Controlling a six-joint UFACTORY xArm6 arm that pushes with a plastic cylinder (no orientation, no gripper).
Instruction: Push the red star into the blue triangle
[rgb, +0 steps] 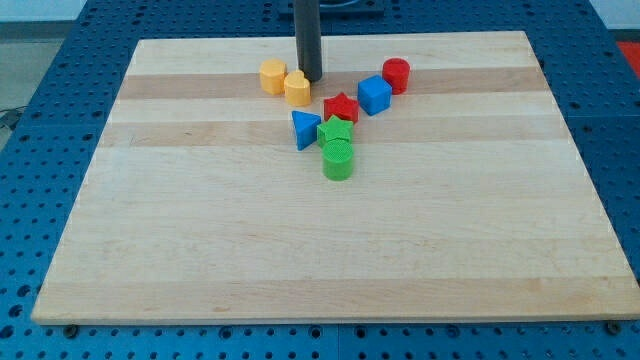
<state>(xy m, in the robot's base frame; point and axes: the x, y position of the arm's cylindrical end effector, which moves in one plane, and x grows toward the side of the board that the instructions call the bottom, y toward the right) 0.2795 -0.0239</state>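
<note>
Red star (341, 107) sat near blue triangle (304, 129); my tip (311, 78), no claw, risked knocking the adjacent green star (335, 131) instead.

Wood board (330, 250) w/ 8 blocks clustered near view's top.

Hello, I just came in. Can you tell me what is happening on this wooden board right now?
A robot arm with a dark rod is pushing small blocks on the wooden board. My tip stands near the view's top, just right of two yellow blocks. The red star lies below and to the right of the tip, close to the blue triangle or touching it. A green star, a green cylinder, a blue cube and a red cylinder crowd around them.
</note>
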